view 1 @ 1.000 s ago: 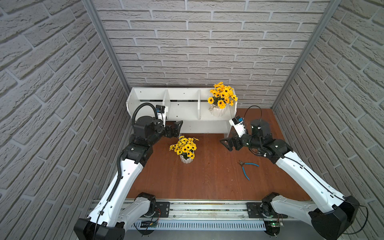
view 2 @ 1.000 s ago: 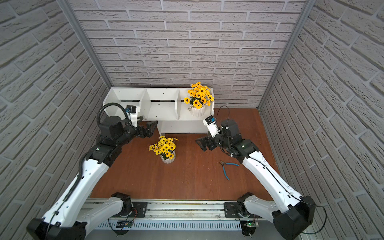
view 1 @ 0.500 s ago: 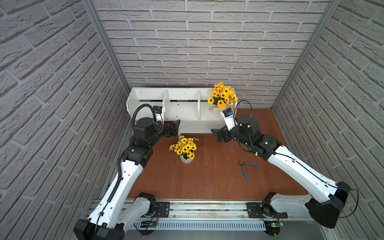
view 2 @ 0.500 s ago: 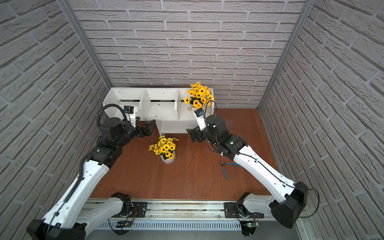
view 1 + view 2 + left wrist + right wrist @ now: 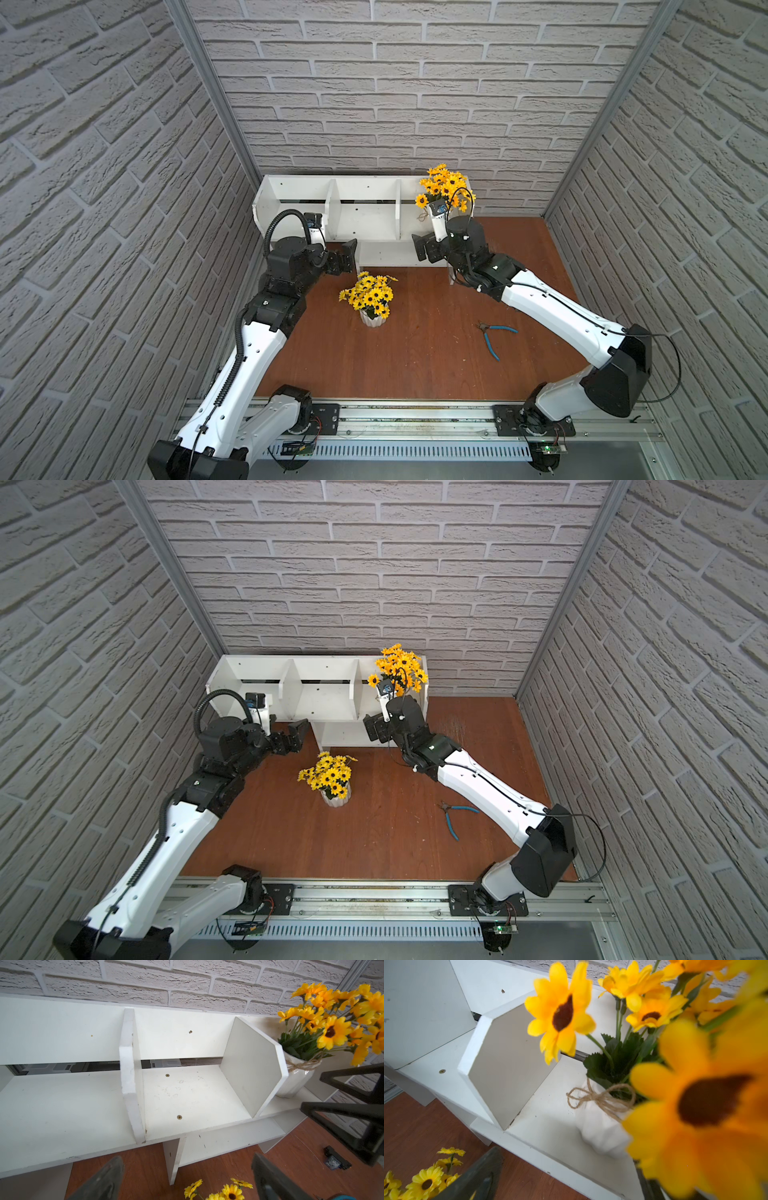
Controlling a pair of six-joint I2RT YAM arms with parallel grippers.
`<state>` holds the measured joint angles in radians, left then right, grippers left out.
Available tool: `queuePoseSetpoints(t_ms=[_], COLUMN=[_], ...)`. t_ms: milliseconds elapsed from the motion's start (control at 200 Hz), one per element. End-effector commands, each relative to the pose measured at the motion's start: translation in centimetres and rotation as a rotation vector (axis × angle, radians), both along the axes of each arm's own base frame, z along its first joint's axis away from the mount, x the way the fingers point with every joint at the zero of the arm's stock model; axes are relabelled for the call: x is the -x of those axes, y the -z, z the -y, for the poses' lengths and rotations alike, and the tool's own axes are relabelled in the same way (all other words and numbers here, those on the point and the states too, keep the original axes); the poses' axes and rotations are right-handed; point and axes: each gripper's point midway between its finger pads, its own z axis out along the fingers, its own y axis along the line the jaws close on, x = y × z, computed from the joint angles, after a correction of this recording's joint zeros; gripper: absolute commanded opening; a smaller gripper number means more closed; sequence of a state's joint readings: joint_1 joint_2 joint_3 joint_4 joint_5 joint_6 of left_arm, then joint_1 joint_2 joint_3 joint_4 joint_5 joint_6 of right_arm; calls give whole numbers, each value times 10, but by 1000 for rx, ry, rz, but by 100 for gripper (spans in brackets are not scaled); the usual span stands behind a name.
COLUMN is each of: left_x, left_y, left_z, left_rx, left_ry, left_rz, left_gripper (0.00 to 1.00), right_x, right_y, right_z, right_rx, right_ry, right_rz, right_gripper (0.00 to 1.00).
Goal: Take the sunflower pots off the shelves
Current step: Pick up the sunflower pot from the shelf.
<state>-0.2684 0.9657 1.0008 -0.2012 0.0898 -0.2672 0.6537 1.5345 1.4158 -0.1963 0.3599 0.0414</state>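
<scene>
- The left arm climbs from its base, bends at the elbow and levels out just in front of the shelves, at their end compartment on that arm's side.
- The left gripper points sideways along the shelves' front edge toward the lower cubby. Its jaws are spread wide with nothing between them.
- The right arm stretches out long and low, with its wrist up against the front of the shelves' opposite end compartment.
- The right gripper also has its jaws parted and grips nothing. Its fingers stop just short of the potted flowers there.
- I count two sunflower pots, both standing upright with blooms on top.
- One, the sunflower pot with the twine bow, sits inside the shelves' end compartment by the right arm, close to the divider. Its bow is turned toward that divider and the front.
- The other sunflower pot stands on the brown table, a little in front of the shelves' lower cubby.
- There is one shelf unit, with three upper compartments, two dividers and one cubby. Its long side runs across in front of both arms.
- One pair of blue-handled pliers lies flat, well out from the shelves and beneath the right forearm.
</scene>
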Motion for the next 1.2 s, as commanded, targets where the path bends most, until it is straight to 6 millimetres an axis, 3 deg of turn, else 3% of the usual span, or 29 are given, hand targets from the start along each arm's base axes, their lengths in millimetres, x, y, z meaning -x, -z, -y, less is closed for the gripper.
queuePoseSetpoints(t_ms=[0,470,940,1195], left_x=[-1,-3,-4,-4], left_y=[-14,-10,-9,-8], left_z=[-4,-3,-4,-4], left_rx=[22,22,20,21], left_ry=[-20,-17,-24,-22], left_rz=[57,50,48,48], left_gripper=[98,98,98,98], right_x=[-15,-43,-82,-90], right_y=[-23,-20,-2,4], right_z=[-1,33,4,4], right_rx=[-46,-144,-164,-126], right_ry=[59,239,158,172], right_rz=[74,85,92,105], right_gripper=[100,100,100,100])
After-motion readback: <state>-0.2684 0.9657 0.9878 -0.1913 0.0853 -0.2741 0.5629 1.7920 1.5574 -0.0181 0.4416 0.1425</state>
